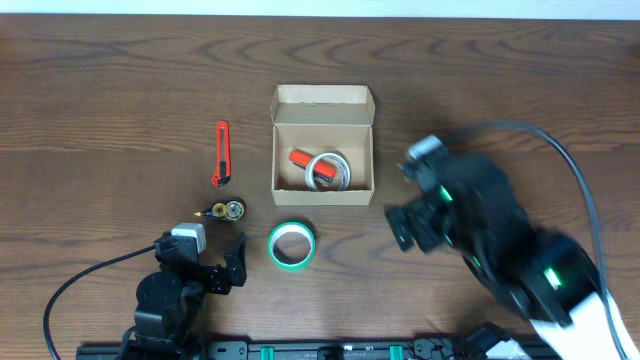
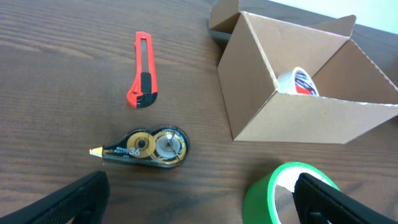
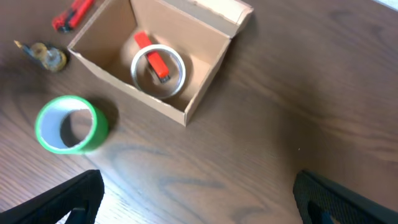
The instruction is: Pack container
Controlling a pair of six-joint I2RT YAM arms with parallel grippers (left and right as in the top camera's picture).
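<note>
Wood table (image 1: 100,80), open container (image 1: 322,108) mid-table, green tape (image 1: 290,263) near its edge, left claw (image 2: 202,196), right claw (image 3: 199,196) both agape.

Soft, even light covers the table (image 1: 100,80), leaving only faint shadows at the container (image 2: 292,118) ahead of the left gripper (image 2: 199,196). That view is crisp apart from its dark, defocused fingers (image 2: 74,199). Much ahead of the right gripper (image 3: 199,199) is smeared with blur.

Matt cardboard container (image 1: 322,150), wood-grain table (image 1: 120,80), glossy green tape roll (image 1: 291,246)
</note>
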